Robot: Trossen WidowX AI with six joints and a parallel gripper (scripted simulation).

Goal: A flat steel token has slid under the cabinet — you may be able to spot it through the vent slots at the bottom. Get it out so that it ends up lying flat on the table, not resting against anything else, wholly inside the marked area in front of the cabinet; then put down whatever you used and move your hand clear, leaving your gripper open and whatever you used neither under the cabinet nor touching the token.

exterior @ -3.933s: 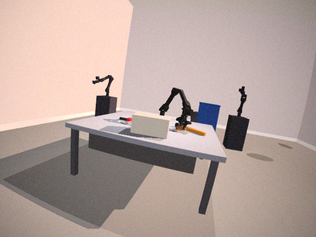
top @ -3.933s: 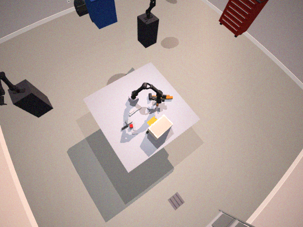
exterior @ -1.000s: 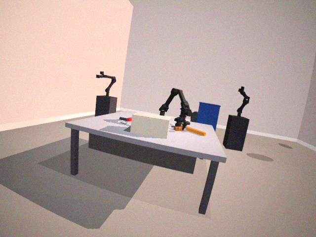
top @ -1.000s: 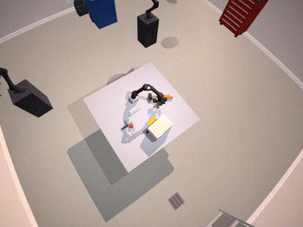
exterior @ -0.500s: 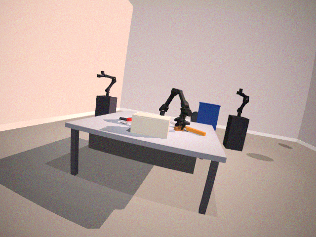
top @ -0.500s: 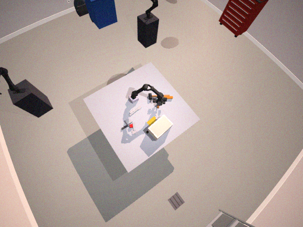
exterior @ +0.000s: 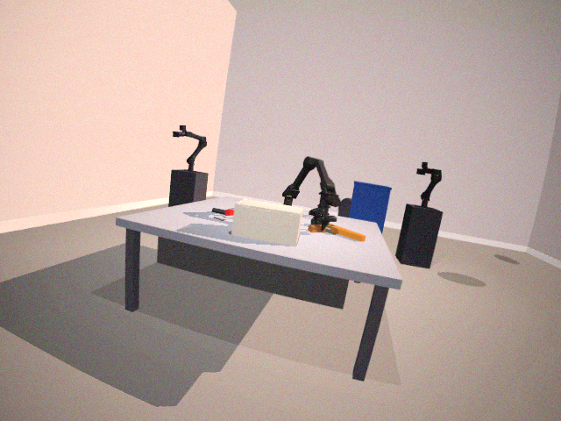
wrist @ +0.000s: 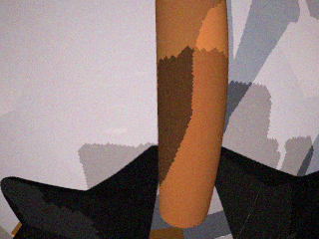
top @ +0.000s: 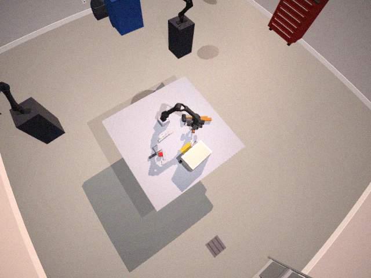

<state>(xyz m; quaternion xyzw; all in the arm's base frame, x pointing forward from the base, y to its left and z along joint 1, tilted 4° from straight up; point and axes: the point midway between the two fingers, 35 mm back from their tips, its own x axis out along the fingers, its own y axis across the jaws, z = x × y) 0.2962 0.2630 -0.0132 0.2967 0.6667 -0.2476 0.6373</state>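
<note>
The gripper (top: 195, 128) (exterior: 321, 225) (wrist: 189, 154) is shut on the orange handle (top: 193, 131) (exterior: 312, 228) (wrist: 204, 124) of a tool, low over the table. In the wrist view the rounded handle end shows between the black fingers. In the top view a thin pale part extends from the handle toward the cabinet. The cream cabinet (top: 196, 155) (exterior: 267, 223) stands beyond the gripper. A yellow patch (top: 185, 147) lies at the cabinet's side facing the arm; I cannot tell whether it is the marked area. The steel token cannot be made out, and the vent slots are not visible.
An orange bar-like object (top: 206, 119) (exterior: 349, 232) lies beside the gripper. A red block-like piece (top: 160, 154) (exterior: 230, 211) with a dark bar lies on the table's other side. A pale long piece (top: 165, 135) lies between it and the arm's base.
</note>
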